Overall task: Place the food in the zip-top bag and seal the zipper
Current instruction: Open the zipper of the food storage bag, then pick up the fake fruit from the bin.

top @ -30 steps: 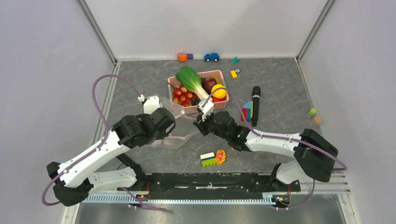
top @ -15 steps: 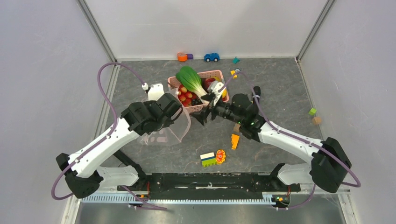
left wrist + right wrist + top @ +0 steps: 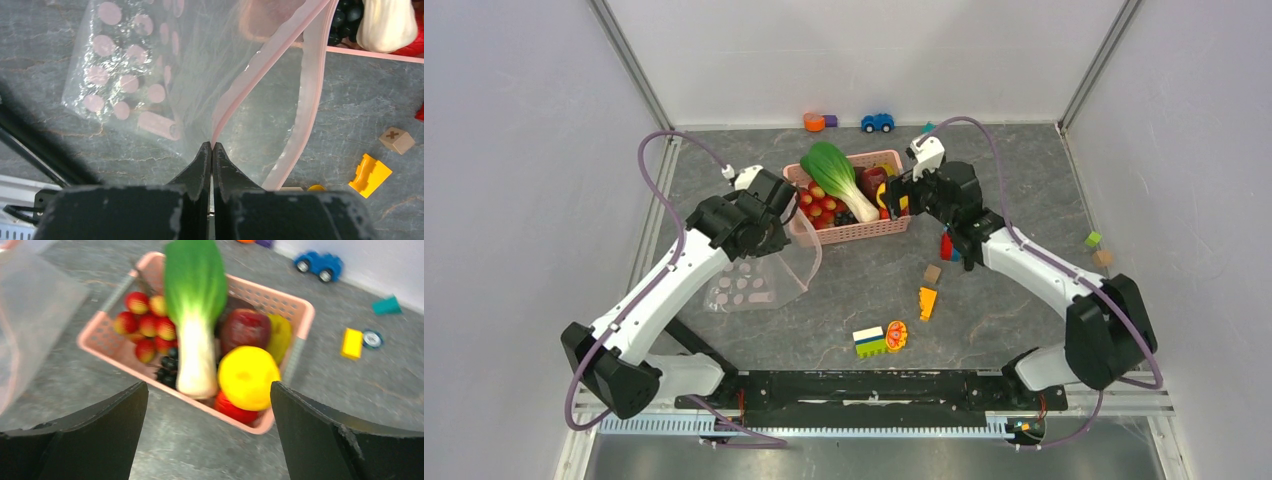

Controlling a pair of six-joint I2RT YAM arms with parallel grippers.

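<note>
While the left gripper [image 3: 212, 146] is pinched fully closed on the pink zipper [image 3: 260, 65] strip, the zip-top bag [image 3: 150, 65] hangs from it just left of the pink basket [image 3: 300, 315], with its mouth gaping open (pink dots mark its lower part). The right gripper [image 3: 207, 387] hovers at the basket's right end, fingers spread wide and holding nothing. All the food lies in the basket: bok choy [image 3: 195, 295] on top, yellow citrus [image 3: 248, 376], dark red apple [image 3: 245, 327], small red-and-yellow fruits and dark berries [image 3: 167, 367].
</note>
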